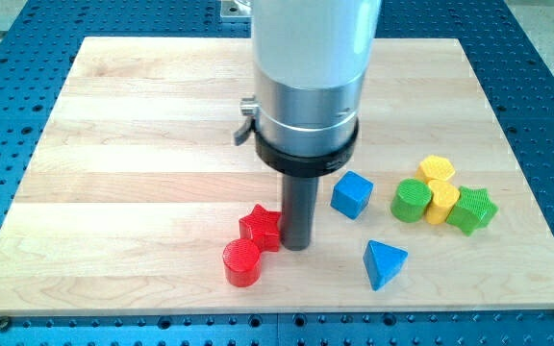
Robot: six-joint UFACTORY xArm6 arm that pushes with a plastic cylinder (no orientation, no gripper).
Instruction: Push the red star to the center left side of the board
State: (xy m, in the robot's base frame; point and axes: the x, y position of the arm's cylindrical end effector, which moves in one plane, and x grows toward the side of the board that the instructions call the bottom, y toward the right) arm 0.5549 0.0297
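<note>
The red star (261, 227) lies on the wooden board (142, 144) below its middle. My tip (296, 246) stands right against the star's right side. A red cylinder (241, 262) touches the star at its lower left. A blue cube (351, 194) lies a little to the right of my tip. A blue triangle (384, 263) lies at the lower right of my tip.
At the view's right a group lies close together: a green cylinder (412, 201), a yellow block (438, 169), a second yellow block (442, 201) and a green star (472, 210). The arm's wide grey body (308, 86) hides the board's top middle.
</note>
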